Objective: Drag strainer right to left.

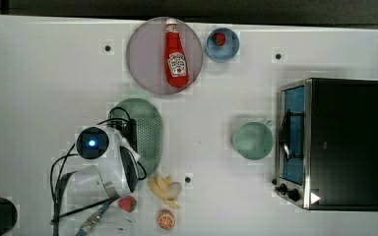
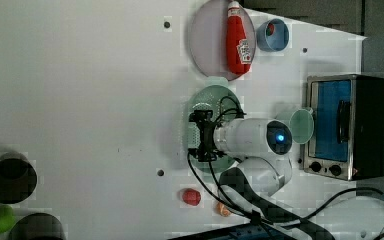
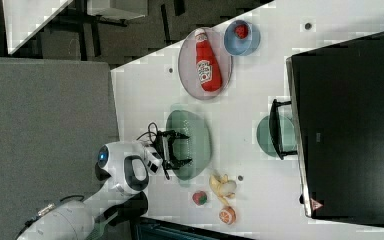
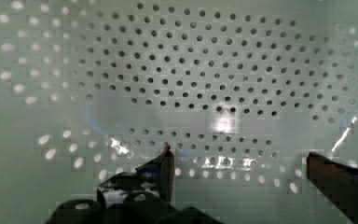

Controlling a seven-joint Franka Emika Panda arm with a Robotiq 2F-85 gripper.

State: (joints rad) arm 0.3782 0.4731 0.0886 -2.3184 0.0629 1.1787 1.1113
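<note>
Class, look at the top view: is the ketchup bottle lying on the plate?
Yes, the ketchup bottle lies flat on the plate.

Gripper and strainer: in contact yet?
Cannot tell. In the wrist view the open gripper sits low inside the strainer, fingertips close to the perforated floor, but no view plainly shows contact or a gap.

Top view looks straight down on the white tabletop [image 1: 39,88]. Left and right views look down from opposite sides; all three share the strainer [image 1: 150,132]. Wrist view sits very close inside the strainer.
</note>
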